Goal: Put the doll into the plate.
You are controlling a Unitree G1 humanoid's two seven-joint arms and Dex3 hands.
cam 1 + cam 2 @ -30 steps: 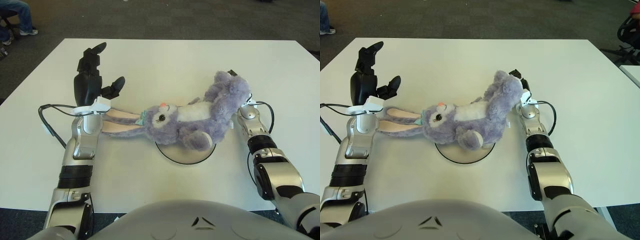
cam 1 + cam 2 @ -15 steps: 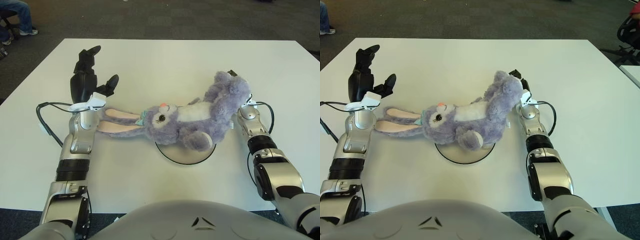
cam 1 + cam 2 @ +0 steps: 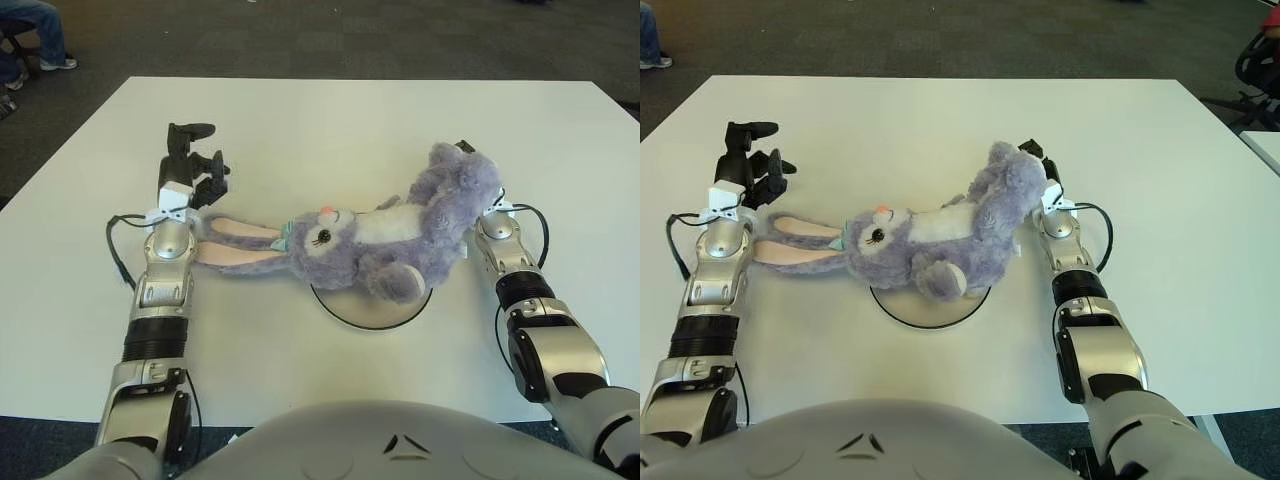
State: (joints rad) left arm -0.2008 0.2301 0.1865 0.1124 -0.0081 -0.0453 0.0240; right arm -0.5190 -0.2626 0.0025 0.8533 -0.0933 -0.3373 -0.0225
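- We see a purple plush bunny doll with a white belly [image 3: 385,240] lying on its side across a round white plate with a dark rim [image 3: 345,308], on a white rectangular table [image 3: 330,130].
- The doll's middle and one foot cover most of the plate; only the plate's near rim shows below the body.
- The doll's head [image 3: 318,238] points to the robot's left, past the plate's left edge, face turned toward the camera, pink nose up.
- Its long pink-lined ears [image 3: 235,245] stretch left flat on the table, well off the plate, tips reaching the left forearm.
- The doll's rear end [image 3: 455,190] sticks up and out to the right, beyond the plate, against the right wrist.
- Left hand [image 3: 190,165]: black three-finger hand, just beyond the ear tips, holding nothing. Fingers partly curled but loose, with gaps between them, not gripping. It does not touch the table.
- Left forearm, silver, runs along the ear tips, with a black cable looped at the wrist [image 3: 118,240].
- Right hand [image 3: 1036,160]: almost all hidden behind the doll's rear; only a bit of black finger shows at the top edge of the plush. We cannot tell whether it clasps the doll or lies free.
- Right forearm, silver with a black cable [image 3: 535,225], sits just to the right of the plate.
- A seated person's jeans-clad legs [image 3: 35,30] show at the far left corner, off the table.
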